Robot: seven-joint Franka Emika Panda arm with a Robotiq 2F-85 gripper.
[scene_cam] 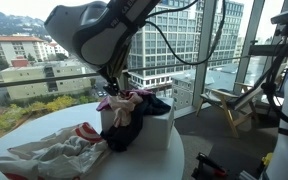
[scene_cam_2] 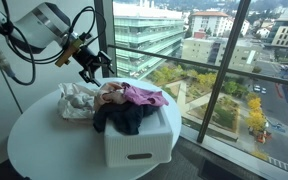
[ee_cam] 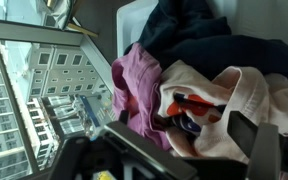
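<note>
My gripper point(scene_cam_2: 92, 68) hangs just above one end of a white laundry basket point(scene_cam_2: 134, 148) on a round white table point(scene_cam_2: 44, 150). Its fingers are spread open and hold nothing. In the wrist view the gripper point(ee_cam: 184, 125) is right over a cream garment with a red and blue print point(ee_cam: 199, 100). A pink garment point(ee_cam: 134, 85) and a dark navy garment point(ee_cam: 199, 40) lie beside it on top of the upturned basket. In both exterior views the pink garment point(scene_cam_2: 139, 95) and the navy garment point(scene_cam_2: 119, 118) spill over the basket's top edge. The gripper also shows in an exterior view point(scene_cam: 112, 88).
A crumpled white plastic bag point(scene_cam_2: 76, 98) lies on the table beside the basket, also seen in an exterior view point(scene_cam: 54, 152). Tall windows point(scene_cam_2: 214, 60) stand close behind the table. A wooden chair point(scene_cam: 224, 105) and equipment stand off to the side.
</note>
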